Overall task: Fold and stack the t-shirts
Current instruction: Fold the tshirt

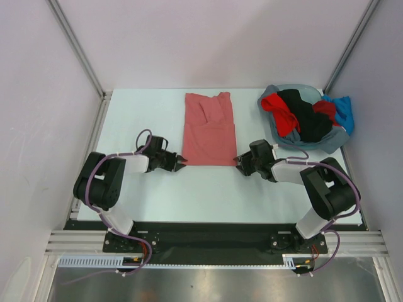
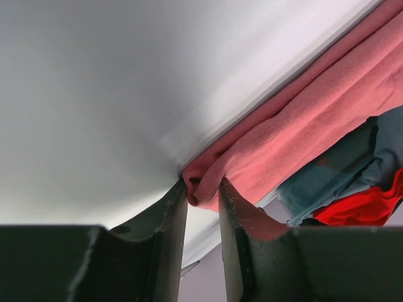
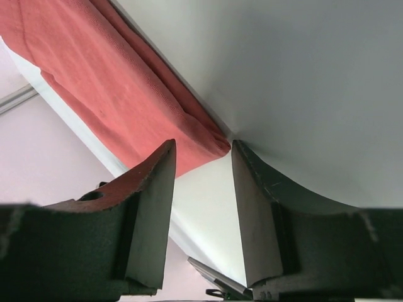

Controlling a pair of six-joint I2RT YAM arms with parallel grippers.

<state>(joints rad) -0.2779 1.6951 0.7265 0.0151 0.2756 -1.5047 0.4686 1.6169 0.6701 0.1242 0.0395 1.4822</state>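
Left gripper point(image 2: 203, 189) jaws narrowly flank the salmon t-shirt point(image 1: 209, 129) at its near-left corner; we cannot tell if it is pinched. Right gripper point(image 3: 203, 148) jaws stand apart at the near-right corner. We judge the shirt, mid-table, half-folded; the other t-shirts point(image 1: 305, 119) sit unfolded in the basin point(image 1: 275, 132), far-right corner.

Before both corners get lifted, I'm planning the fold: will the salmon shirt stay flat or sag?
Probably sags: the salmon shirt is thin cloth, already creased near its collar. Likely light, lying flat in few layers. Its knit looks grippy, so slipping seems unlikely.

no legible text, label or number anywhere
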